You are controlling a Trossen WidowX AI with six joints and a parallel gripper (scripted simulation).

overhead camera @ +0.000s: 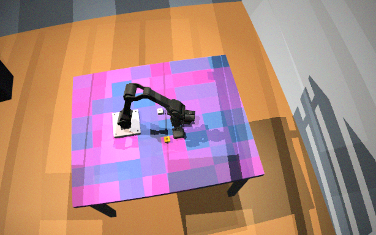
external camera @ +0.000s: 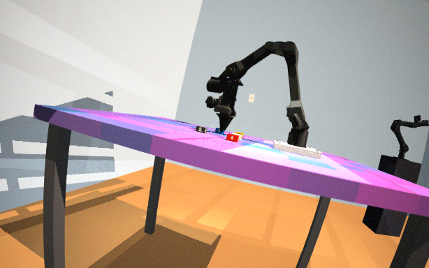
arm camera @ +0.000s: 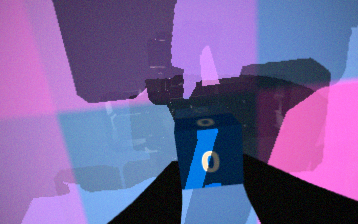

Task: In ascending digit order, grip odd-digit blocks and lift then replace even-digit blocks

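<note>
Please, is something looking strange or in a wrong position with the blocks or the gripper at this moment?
Nothing stands out. The gripper is shut squarely on the blue block, which shows a 0 and sits upright between the fingers. The red block with a 4, the yellow block and the white block rest flat, apart from it.

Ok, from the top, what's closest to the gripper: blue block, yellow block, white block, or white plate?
1. Blue block, held in the gripper.
2. Yellow block, just beside it.
3. White block, across the arm.
4. White plate, under the arm's base.
</note>
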